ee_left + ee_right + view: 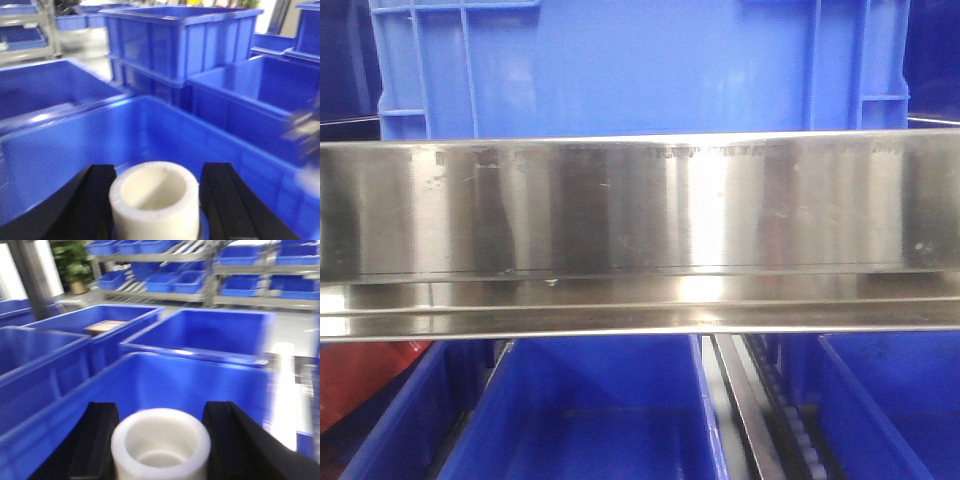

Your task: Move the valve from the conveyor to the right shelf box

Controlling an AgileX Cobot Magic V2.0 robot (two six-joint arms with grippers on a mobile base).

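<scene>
In the left wrist view, a white cylindrical suction cup with an open hollow end sits between the black fingers [95, 200] of my left gripper [159, 167], which is empty above a blue box [75, 150]. The right wrist view shows much the same. Another white suction cup is part of my empty right gripper [161, 410], with black fingers [230, 440] on both its sides, over a blue box [165, 380]. The conveyor is out of view. The front view shows neither gripper.
A shiny steel shelf beam [640, 230] fills the front view, with a blue crate [620, 60] above it. Below are blue bins [600, 410], a roller track [790, 420] and something red [360, 375]. Stacked blue crates [180, 40] stand beyond the left gripper. Racks of blue bins [165, 270] line the back.
</scene>
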